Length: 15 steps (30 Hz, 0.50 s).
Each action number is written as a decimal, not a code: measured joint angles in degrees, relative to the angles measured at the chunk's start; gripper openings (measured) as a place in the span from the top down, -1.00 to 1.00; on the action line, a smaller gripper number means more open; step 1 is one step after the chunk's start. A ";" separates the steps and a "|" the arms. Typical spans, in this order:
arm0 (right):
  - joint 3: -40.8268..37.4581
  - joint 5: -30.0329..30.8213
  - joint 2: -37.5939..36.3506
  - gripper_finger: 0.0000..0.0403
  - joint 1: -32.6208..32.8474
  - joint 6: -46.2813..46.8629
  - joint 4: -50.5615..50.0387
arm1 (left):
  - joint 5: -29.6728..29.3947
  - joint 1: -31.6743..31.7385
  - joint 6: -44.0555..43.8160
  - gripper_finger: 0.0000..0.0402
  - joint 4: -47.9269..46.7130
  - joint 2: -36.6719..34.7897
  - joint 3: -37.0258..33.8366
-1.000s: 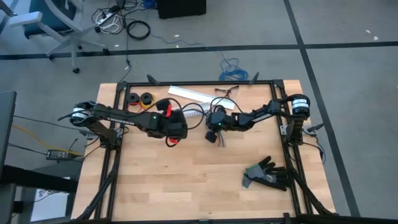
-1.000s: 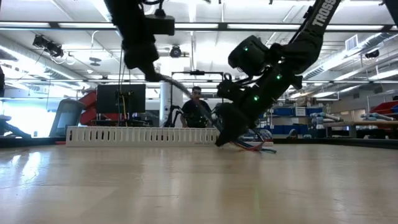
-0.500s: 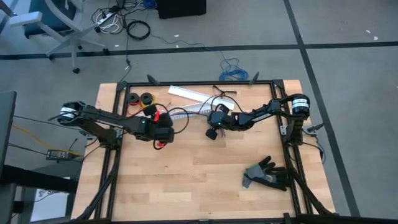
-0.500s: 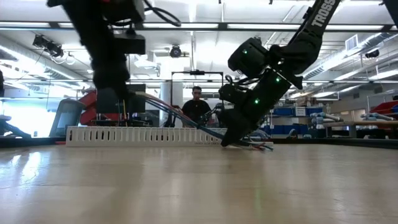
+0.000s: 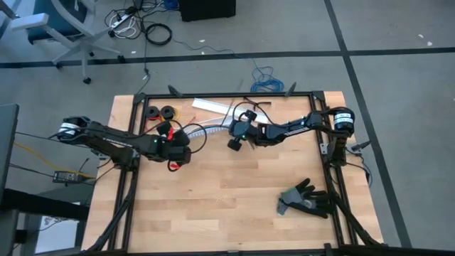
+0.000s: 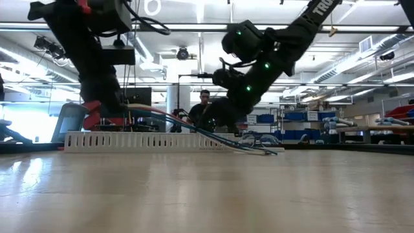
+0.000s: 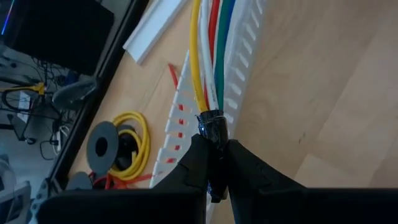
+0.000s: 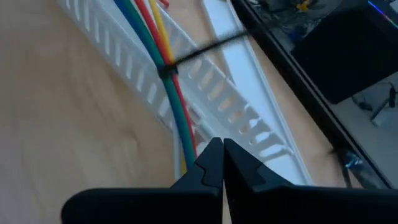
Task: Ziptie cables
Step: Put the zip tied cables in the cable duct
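I have the left gripper (image 7: 211,165) clamped on one end of the cables (image 7: 211,56), its two fingers pinched on the dark wrapped tip of the bundle. In the high view that gripper (image 5: 179,147) sits over the far left part of the table (image 5: 227,206), just in front of the two black wire spools (image 5: 161,111) near the far left corner. From my grip the yellow, white, red and green wires run out along the white slotted duct (image 7: 180,124) that lies by the far edge.

The ziptie (image 8: 199,53) is wrapped around the bundle (image 8: 163,56), cinched at a small dark knot, with its thin black tail sticking out sideways across the duct (image 8: 205,93).

My right gripper (image 8: 222,155) has its fingers pressed together with nothing between them, poised just above the cables a little short of the ziptie. From above it (image 5: 233,142) is near the middle of the far edge.

A black glove (image 5: 307,198) lies flat near the right edge of the table, well apart from both arms.

In the low view a person (image 6: 204,110) stands in the room beyond the table.
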 joint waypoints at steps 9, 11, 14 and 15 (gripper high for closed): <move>1.98 -9.90 -0.74 0.98 0.23 6.54 -11.29 | 3.25 -0.02 -0.10 0.80 0.10 -0.24 -0.14; 1.96 -10.88 -1.38 0.94 0.21 9.15 -15.47 | 3.40 -0.02 -0.10 0.80 0.10 -0.23 -0.14; 1.98 -12.28 -2.55 0.84 0.21 11.03 -18.55 | 3.45 -0.02 -0.01 0.80 0.18 -0.22 -0.14; 1.98 -12.64 -2.94 0.80 0.17 11.15 -18.58 | 3.41 -0.02 0.03 0.80 0.39 -0.22 -0.14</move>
